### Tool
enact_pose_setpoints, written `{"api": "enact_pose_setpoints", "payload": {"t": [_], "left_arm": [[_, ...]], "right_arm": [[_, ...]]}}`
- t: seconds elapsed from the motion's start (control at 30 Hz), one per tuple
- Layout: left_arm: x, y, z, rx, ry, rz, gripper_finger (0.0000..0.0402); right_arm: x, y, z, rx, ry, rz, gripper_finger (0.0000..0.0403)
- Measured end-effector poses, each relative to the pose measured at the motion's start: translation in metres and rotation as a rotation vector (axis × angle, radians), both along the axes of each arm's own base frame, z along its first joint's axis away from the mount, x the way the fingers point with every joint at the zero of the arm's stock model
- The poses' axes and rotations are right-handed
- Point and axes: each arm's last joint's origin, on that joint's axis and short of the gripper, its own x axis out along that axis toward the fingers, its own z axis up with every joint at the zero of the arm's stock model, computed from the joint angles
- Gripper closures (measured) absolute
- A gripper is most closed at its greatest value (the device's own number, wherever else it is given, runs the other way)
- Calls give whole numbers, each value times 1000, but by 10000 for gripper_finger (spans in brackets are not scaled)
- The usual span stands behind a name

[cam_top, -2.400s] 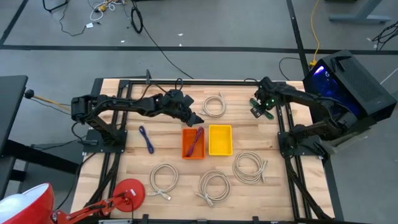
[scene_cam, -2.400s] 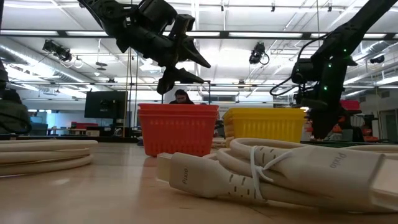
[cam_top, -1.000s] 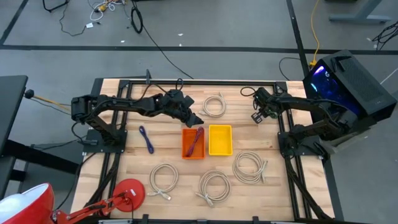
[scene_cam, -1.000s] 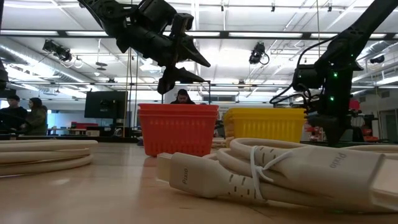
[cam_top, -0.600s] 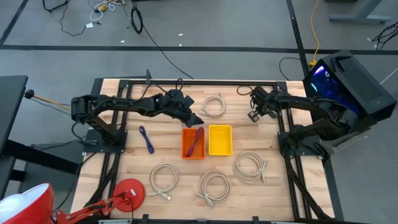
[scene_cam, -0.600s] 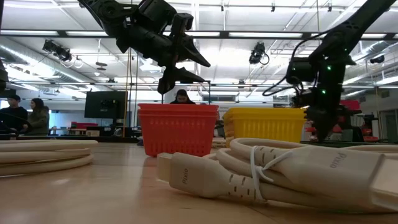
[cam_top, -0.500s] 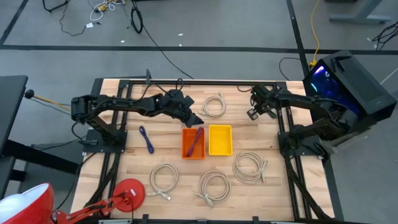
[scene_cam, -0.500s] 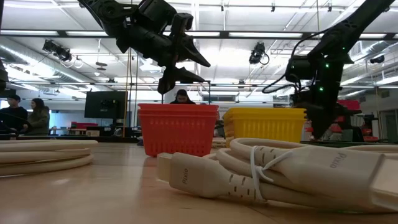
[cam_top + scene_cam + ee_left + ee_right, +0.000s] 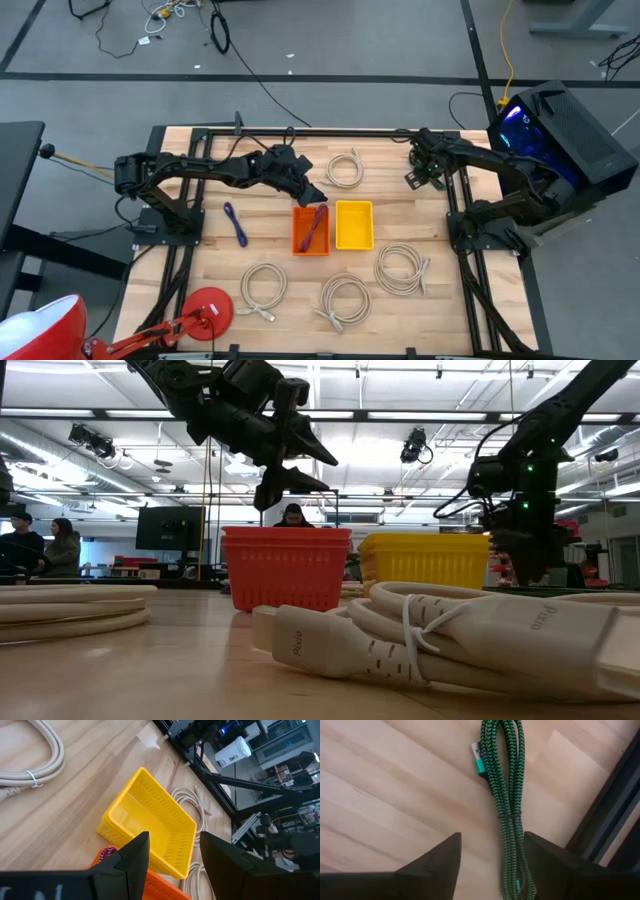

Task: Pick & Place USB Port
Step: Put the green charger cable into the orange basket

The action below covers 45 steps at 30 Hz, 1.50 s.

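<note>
Wooden plank table point(image 9: 270, 255), pale and grained, framed in black rails. Left arm stretched in from nine o'clock, left gripper point(image 9: 314, 192) hung released just above the orange basket's point(image 9: 310, 229) twelve o'clock rim, nothing between its fingers point(image 9: 131, 861). Right arm reached in from three o'clock, right gripper point(image 9: 421, 176) low at roughly two o'clock on the table, fingers point(image 9: 436, 862) spread apart directly over the green cable point(image 9: 507, 795), not clasping it. At table centre, orange basket of ribbed plastic, rectangular, holding a purple braided cable point(image 9: 318, 224); a narrow gap off its three o'clock side, yellow basket point(image 9: 354, 225) of the same ribbed plastic, seen empty. Cream coiled cables with moulded plugs: one point(image 9: 345, 168) at twelve o'clock, three point(image 9: 345, 298) across five to seven o'clock; nearest plug point(image 9: 300, 645) embossed with lettering too blurred to read surely. Green cable lay on bare wood at two o'clock beside the black rail: zigzag-woven sheath, folded into a long narrow bundle, cinched midway, teal-and-silver plug at one end. Loose purple cable point(image 9: 236, 224) at nine o'clock of the orange basket
</note>
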Motion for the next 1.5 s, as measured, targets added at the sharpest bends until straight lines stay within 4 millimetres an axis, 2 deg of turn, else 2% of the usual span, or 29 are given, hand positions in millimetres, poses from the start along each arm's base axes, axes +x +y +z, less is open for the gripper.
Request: {"api": "enact_pose_setpoints", "payload": {"t": [0.1,0.37,0.7,1.2,1.33,1.5], "left_arm": [[0,0,0,-3,0,-5,220],[0,-1,0,-6,-2,-17,220],[0,-1,0,4,-3,-23,220],[0,-1,0,9,-9,-52,220],[0,-2,0,9,-10,-55,220],[0,-1,0,22,-12,-60,220]], "right_arm": [[1,0,-3,-4,33,-2,178],[4,3,-11,-23,82,7,202],[7,5,-12,15,37,-9,202],[11,9,-24,0,99,4,202],[12,10,-24,51,37,-17,204],[6,15,-42,126,-61,-24,224]]}}
